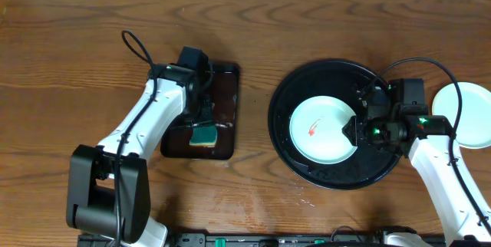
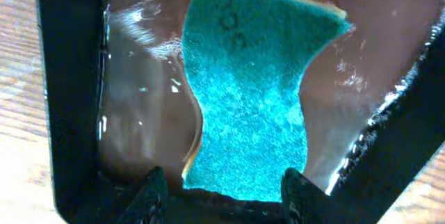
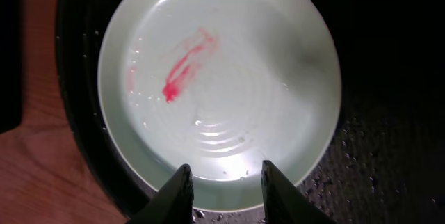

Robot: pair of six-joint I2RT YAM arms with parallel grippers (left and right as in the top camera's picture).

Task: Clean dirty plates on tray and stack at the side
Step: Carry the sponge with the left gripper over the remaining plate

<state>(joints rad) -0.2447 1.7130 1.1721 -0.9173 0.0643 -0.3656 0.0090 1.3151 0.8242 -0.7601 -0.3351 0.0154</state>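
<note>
Right pincer [image 3: 226, 174] apart, jaws over the near rim of the smeared plate [image 3: 222, 78]. The plate lies ahead and to the right in the black tray [image 3: 361, 147], and the right arm is the nearer one. Left pincer [image 2: 224, 182] apart, straddling the sponge [image 2: 250, 99] end, long axis running straight away (pad contact unclear). Only overhead shows a second plate [image 1: 464, 113] on the tabletop [image 1: 77, 32], right of the tray.

The round, glossy black tray [image 1: 295, 86] with its raised rim carries one pale mint-white plate [image 1: 322, 130], which lies flat and upright slightly left of the tray's centre. The plate has a wet sheen and a red smear [image 3: 184, 71] on the left of its well. A second pale plate [image 1: 462, 113] lies flat just outside the tray's right rim, partly hidden.
</note>
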